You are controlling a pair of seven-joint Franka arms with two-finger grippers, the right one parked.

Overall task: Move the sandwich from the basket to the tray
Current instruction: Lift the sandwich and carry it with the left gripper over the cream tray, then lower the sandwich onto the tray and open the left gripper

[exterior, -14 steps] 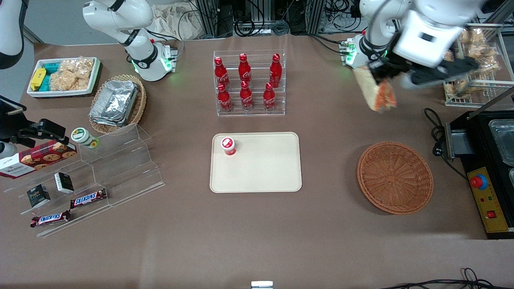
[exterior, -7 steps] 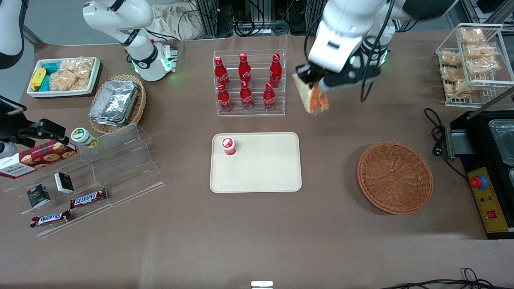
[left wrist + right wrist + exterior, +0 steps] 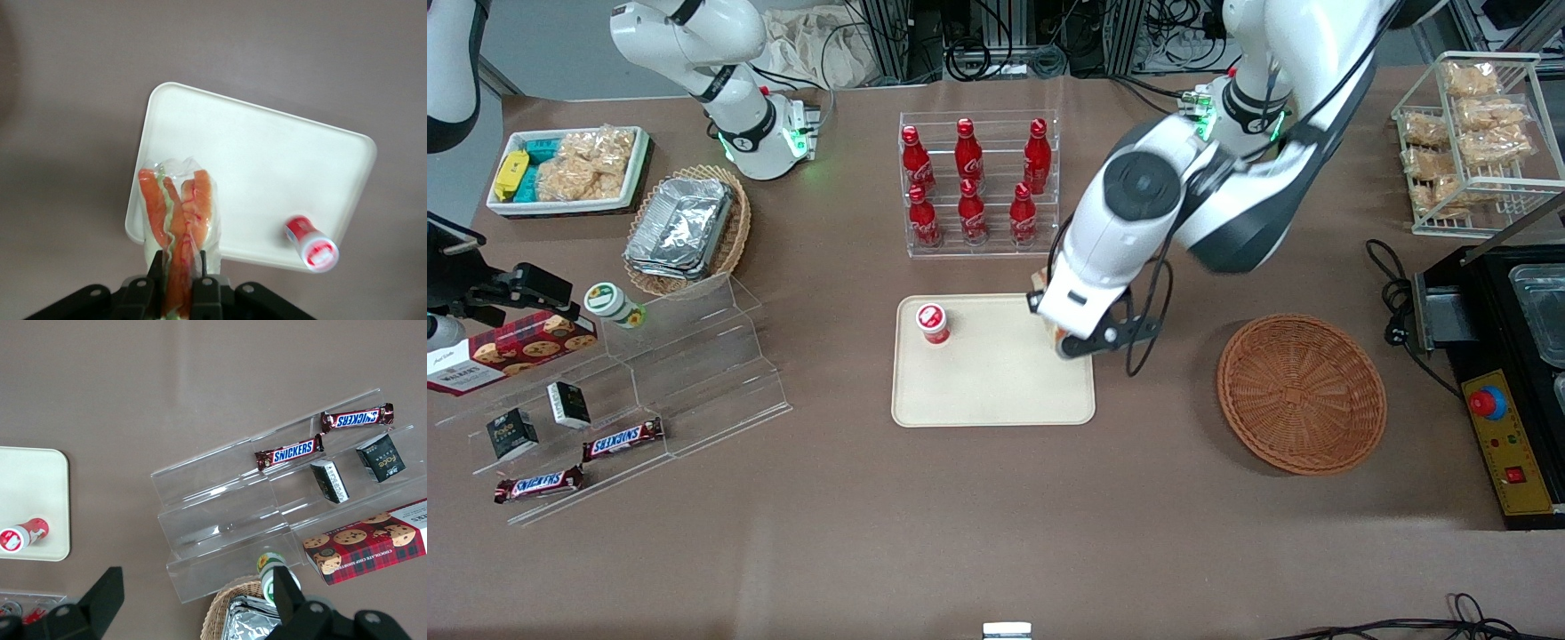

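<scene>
Brown bench [image 3: 960, 516]; end effector [image 3: 179, 280], clamping the sandwich [image 3: 177, 213], has moved from mid-air to above the tray [image 3: 267, 173] edge.

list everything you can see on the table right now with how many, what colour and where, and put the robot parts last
sandwich: 1, pale bread with orange filling, held above the tray's edge
tray: 1, cream, mid-table
small cup: 1, red and white, on the tray
round basket: 1, brown wicker, toward the working arm's end
cola bottles: 6, red, in a clear rack farther from the camera than the tray
oval basket: 1, wicker, holding foil containers
white bin: 1, holding snack bags
Snickers bars: 2, on the clear stepped stand
cookie box: 1, red
wire rack: 1, white, holding snack bags
tool: 1, black, shut on the sandwich
</scene>
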